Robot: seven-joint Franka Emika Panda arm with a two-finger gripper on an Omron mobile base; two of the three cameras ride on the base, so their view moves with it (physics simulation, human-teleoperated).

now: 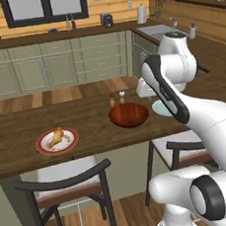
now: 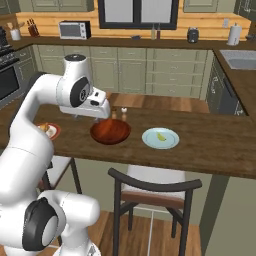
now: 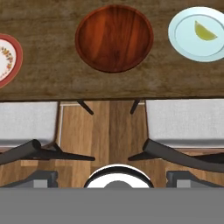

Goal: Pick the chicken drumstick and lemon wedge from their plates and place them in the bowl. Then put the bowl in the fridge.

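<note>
Item one, bowl (image 3: 114, 38): reddish-brown, empty, standing on the worktop (image 3: 52, 70) at top centre of the hand view, between the two plates. Item two, chicken drumstick (image 1: 55, 138): golden-brown, lying on the red-rimmed plate (image 1: 57, 141) at lower left of the left base view, well apart from the bowl. Item three, lemon wedge (image 3: 205, 31): yellow, lying on the light blue plate (image 3: 197, 34) at upper right of the hand view, just beside the bowl. Item four, gripper (image 3: 112, 179): only the two dark finger tips show at the bottom of the hand view, set far apart, so you can take the jaws as wide open and holding nothing; the hand hangs back from the worktop edge, over the two chairs (image 3: 185, 124). Risks, as judged: both pieces are small and low on flat plates, so if you close too high the jaws may slip off, and too low they may strike or drag the plate. The lemon wedge could squirt sideways under a pinch. Lowering near the bowl, you may nudge its rim. The chair backs stand close below the worktop edge and could catch the arm on a low approach.
</note>
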